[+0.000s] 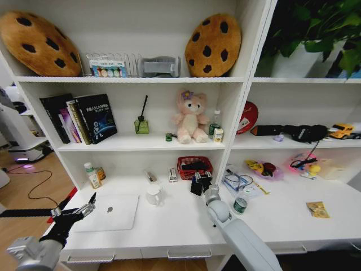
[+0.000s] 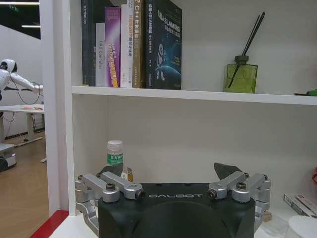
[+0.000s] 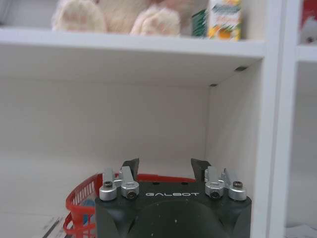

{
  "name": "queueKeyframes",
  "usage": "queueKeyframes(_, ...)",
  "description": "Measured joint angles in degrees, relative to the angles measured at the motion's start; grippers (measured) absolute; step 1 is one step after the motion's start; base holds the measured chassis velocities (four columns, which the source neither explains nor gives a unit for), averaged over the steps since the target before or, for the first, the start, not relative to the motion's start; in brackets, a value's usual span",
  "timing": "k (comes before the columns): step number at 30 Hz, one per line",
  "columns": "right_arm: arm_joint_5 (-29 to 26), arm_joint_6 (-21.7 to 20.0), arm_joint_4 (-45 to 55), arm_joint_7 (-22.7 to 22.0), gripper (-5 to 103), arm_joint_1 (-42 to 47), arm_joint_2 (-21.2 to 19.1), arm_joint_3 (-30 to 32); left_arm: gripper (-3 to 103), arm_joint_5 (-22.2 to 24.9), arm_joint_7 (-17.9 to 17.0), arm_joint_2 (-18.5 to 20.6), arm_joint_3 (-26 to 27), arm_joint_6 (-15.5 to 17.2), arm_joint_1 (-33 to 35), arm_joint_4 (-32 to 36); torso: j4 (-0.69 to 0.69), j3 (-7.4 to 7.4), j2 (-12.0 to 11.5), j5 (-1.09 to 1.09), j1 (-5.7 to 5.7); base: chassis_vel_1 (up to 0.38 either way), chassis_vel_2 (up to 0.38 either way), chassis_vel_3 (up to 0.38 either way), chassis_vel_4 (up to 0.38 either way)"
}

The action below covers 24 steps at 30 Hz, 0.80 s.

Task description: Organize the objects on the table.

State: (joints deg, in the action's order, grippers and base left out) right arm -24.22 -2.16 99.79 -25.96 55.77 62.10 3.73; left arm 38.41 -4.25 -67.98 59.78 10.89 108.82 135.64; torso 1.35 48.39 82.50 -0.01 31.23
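Observation:
A slim silver laptop (image 1: pixel 110 213) lies closed on the white table (image 1: pixel 169 223) at the front left. My left gripper (image 1: pixel 83 204) hovers at the laptop's left corner, open and holding nothing; the left wrist view shows the gripper (image 2: pixel 168 169) with its fingers spread wide, facing the shelving. My right gripper (image 1: pixel 198 182) is over the middle of the table, just in front of the red mesh basket (image 1: pixel 194 166); the right wrist view shows it (image 3: pixel 166 163) open and empty. A small green item (image 1: pixel 168 136) sits on the shelf beside the plush toy.
A white mug (image 1: pixel 153 195) stands between the laptop and my right arm. A water bottle (image 1: pixel 241 202), a blue tangle (image 1: pixel 237 180) and a yellow packet (image 1: pixel 318 209) lie to the right. Two bottles (image 1: pixel 93 175) stand at the back left. Shelves hold books (image 1: pixel 84 118), a diffuser (image 1: pixel 141 121) and the pink plush (image 1: pixel 190 116).

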Motion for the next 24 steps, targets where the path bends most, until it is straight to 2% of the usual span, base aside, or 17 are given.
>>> queueKeyframes(1, -2.4, -2.7, 4.1, -2.3, 68, 1.7, -1.2, 0.7, 100, 0.0, 0.0, 0.0, 0.0, 0.0, 0.0, 0.0, 0.00, 0.00, 0.0, 0.00, 0.00, 0.000, 0.000, 0.000, 0.000)
queueKeyframes(2, -4.2, -4.8, 7.5, -4.4, 68, 3.4, -2.1, 1.4, 100, 0.0, 0.0, 0.0, 0.0, 0.0, 0.0, 0.0, -0.01, 0.00, 0.0, 0.00, 0.00, 0.000, 0.000, 0.000, 0.000)
queueKeyframes(3, -4.2, -4.8, 7.5, -4.4, 68, 3.4, -2.1, 1.4, 100, 0.0, 0.0, 0.0, 0.0, 0.0, 0.0, 0.0, -0.01, 0.00, 0.0, 0.00, 0.00, 0.000, 0.000, 0.000, 0.000)
queueKeyframes(5, -8.5, -9.6, 15.9, -9.3, 79, 8.4, -4.1, 3.3, 100, 0.0, 0.0, 0.0, 0.0, 0.0, 0.0, 0.0, 0.00, -0.01, 0.0, 0.01, -0.01, 0.000, 0.000, 0.000, 0.000)
queueKeyframes(6, -8.5, -9.6, 15.9, -9.3, 79, 8.4, -4.1, 3.3, 100, 0.0, 0.0, 0.0, 0.0, 0.0, 0.0, 0.0, 0.00, -0.01, 0.0, 0.01, -0.01, 0.000, 0.000, 0.000, 0.000)
queueKeyframes(7, -11.4, -12.1, 19.7, -11.7, 89, 11.5, -4.9, 4.5, 100, 0.0, 0.0, 0.0, 0.0, 0.0, 0.0, 0.0, 0.00, -0.01, 0.0, -0.01, -0.02, 0.000, 0.000, 0.000, 0.000)
queueKeyframes(8, -14.3, -14.1, 22.0, -13.7, 94, 14.0, -5.4, 5.3, 100, 0.0, 0.0, 0.0, 0.0, 0.0, 0.0, 0.0, 0.00, -0.01, 0.0, 0.00, -0.02, 0.000, 0.000, 0.000, 0.000)
queueKeyframes(9, -14.3, -14.1, 22.0, -13.7, 94, 14.0, -5.4, 5.3, 100, 0.0, 0.0, 0.0, 0.0, 0.0, 0.0, 0.0, 0.00, -0.01, 0.0, 0.00, -0.02, 0.000, 0.000, 0.000, 0.000)
queueKeyframes(11, -22.6, -17.9, 24.9, -18.3, 99, 18.7, -6.1, 6.6, 100, 0.0, 0.0, 0.0, 0.0, 0.0, 0.0, 0.0, 0.01, -0.02, 0.0, 0.00, -0.02, 0.000, 0.000, 0.000, 0.000)
queueKeyframes(12, -22.6, -17.9, 24.9, -18.3, 99, 18.7, -6.1, 6.6, 100, 0.0, 0.0, 0.0, 0.0, 0.0, 0.0, 0.0, 0.01, -0.02, 0.0, 0.00, -0.02, 0.000, 0.000, 0.000, 0.000)
queueKeyframes(14, -28.0, -19.9, 24.8, -20.9, 100, 20.9, -6.2, 7.0, 100, 0.0, 0.0, 0.0, 0.0, 0.0, 0.0, 0.0, 0.00, -0.01, 0.0, 0.01, -0.02, 0.000, 0.000, 0.000, 0.000)
queueKeyframes(15, -28.0, -19.9, 24.8, -20.9, 100, 20.9, -6.2, 7.0, 100, 0.0, 0.0, 0.0, 0.0, 0.0, 0.0, 0.0, 0.00, -0.01, 0.0, 0.01, -0.02, 0.000, 0.000, 0.000, 0.000)
queueKeyframes(17, -35.3, -23.2, 24.7, -24.5, 100, 21.1, -6.2, 7.0, 100, 0.0, 0.0, 0.0, 0.0, 0.0, 0.0, 0.0, -0.01, 0.00, 0.0, 0.01, -0.02, 0.000, 0.000, 0.000, 0.000)
queueKeyframes(18, -35.3, -23.2, 24.7, -24.5, 100, 21.1, -6.2, 7.0, 100, 0.0, 0.0, 0.0, 0.0, 0.0, 0.0, 0.0, -0.01, 0.00, 0.0, 0.01, -0.02, 0.000, 0.000, 0.000, 0.000)
queueKeyframes(21, -43.4, -27.2, 25.5, -29.1, 100, 19.2, -6.2, 6.5, 100, 0.0, 0.0, 0.0, 0.0, 0.0, 0.0, 0.0, -0.02, 0.00, 0.0, 0.01, -0.02, 0.000, 0.000, 0.000, 0.000)
queueKeyframes(22, -43.4, -27.2, 25.5, -29.1, 100, 19.2, -6.2, 6.5, 100, 0.0, 0.0, 0.0, 0.0, 0.0, 0.0, 0.0, -0.02, 0.00, 0.0, 0.01, -0.02, 0.000, 0.000, 0.000, 0.000)
queueKeyframes(24, -47.8, -29.0, 26.1, -31.8, 100, 17.7, -6.4, 6.0, 100, 0.0, 0.0, 0.0, 0.0, 0.0, 0.0, 0.0, -0.01, 0.00, 0.0, 0.00, -0.01, 0.000, 0.000, 0.000, 0.000)
